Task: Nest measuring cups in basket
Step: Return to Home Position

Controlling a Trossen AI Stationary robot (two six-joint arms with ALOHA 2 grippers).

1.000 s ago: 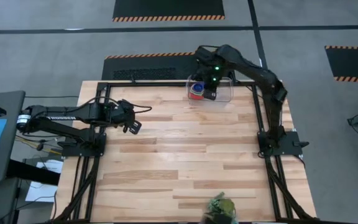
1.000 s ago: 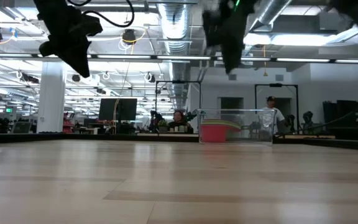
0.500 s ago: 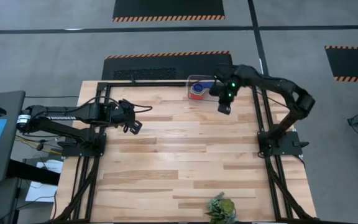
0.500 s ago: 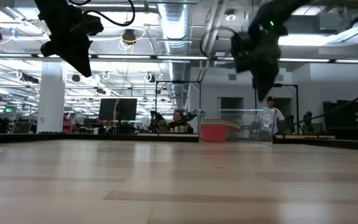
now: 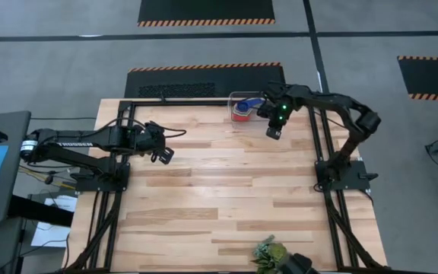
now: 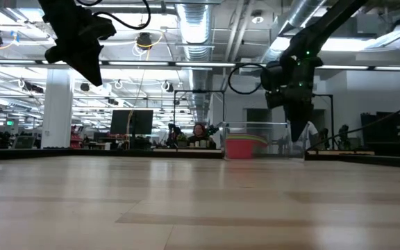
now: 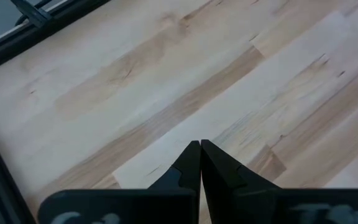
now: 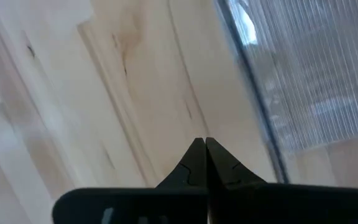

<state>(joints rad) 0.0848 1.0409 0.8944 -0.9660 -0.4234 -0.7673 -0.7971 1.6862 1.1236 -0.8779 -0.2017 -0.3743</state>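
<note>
The clear basket stands at the table's far edge, its bottom on the wood. Inside it the measuring cups sit nested, red outermost with blue on top. In the low view the basket shows the red stack through its wall. My right gripper hangs shut just outside the basket's near right corner, above the table. Its wrist view shows the basket's clear wall beside the shut fingers. My left gripper waits shut over the table's left part, high up.
A green leafy plant lies at the table's near edge, with a dark object beside it. The black frame rail runs along the far edge. Bare wood spreads between the arms. People and desks show in the room beyond.
My right gripper has drawn away from above the basket, moving toward the table's right and near edge, then down closer to the table beside the basket. The cups and the basket have stayed in place.
</note>
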